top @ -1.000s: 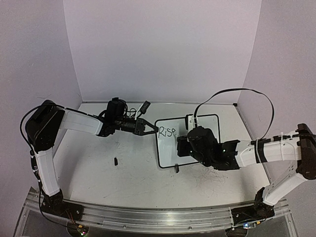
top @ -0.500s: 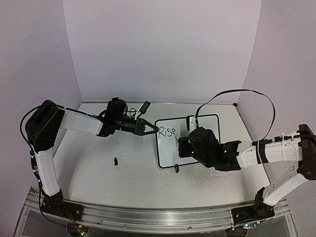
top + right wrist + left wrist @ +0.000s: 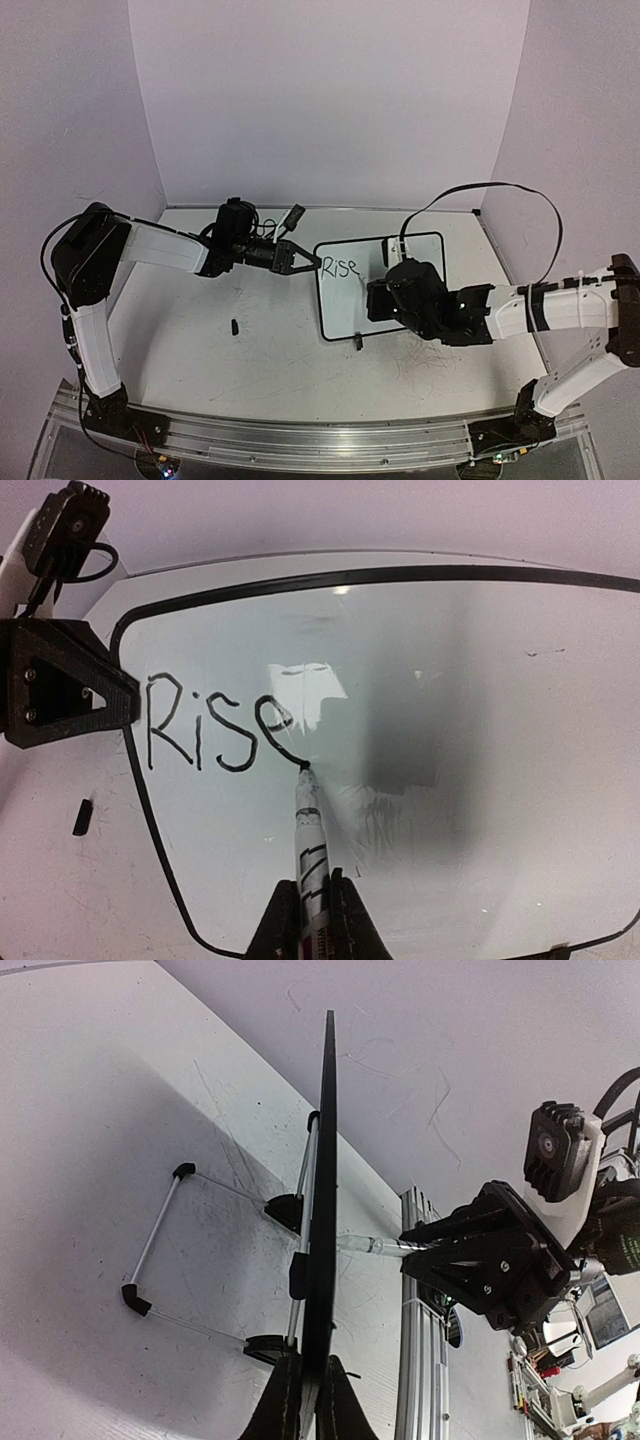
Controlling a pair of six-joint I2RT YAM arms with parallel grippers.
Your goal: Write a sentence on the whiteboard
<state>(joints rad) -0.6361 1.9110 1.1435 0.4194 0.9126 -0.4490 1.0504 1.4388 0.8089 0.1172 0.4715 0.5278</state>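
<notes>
The whiteboard (image 3: pixel 400 262) stands tilted on its stand in the middle of the table. It carries the black word "Rise" (image 3: pixel 340 267), also clear in the right wrist view (image 3: pixel 215 725). My left gripper (image 3: pixel 308 262) is shut on the board's left edge (image 3: pixel 322 1260), seen edge-on in the left wrist view. My right gripper (image 3: pixel 318 905) is shut on a white marker (image 3: pixel 310 840). Its black tip (image 3: pixel 304 768) touches the board at the end of the tail of the "e". The right gripper sits in front of the board in the top view (image 3: pixel 385 295).
A small black cap (image 3: pixel 234 326) lies on the table left of the board, and another small black piece (image 3: pixel 357 343) lies at the board's near edge. The wire stand (image 3: pixel 160 1250) props the board from behind. An aluminium rail (image 3: pixel 300 435) runs along the near table edge.
</notes>
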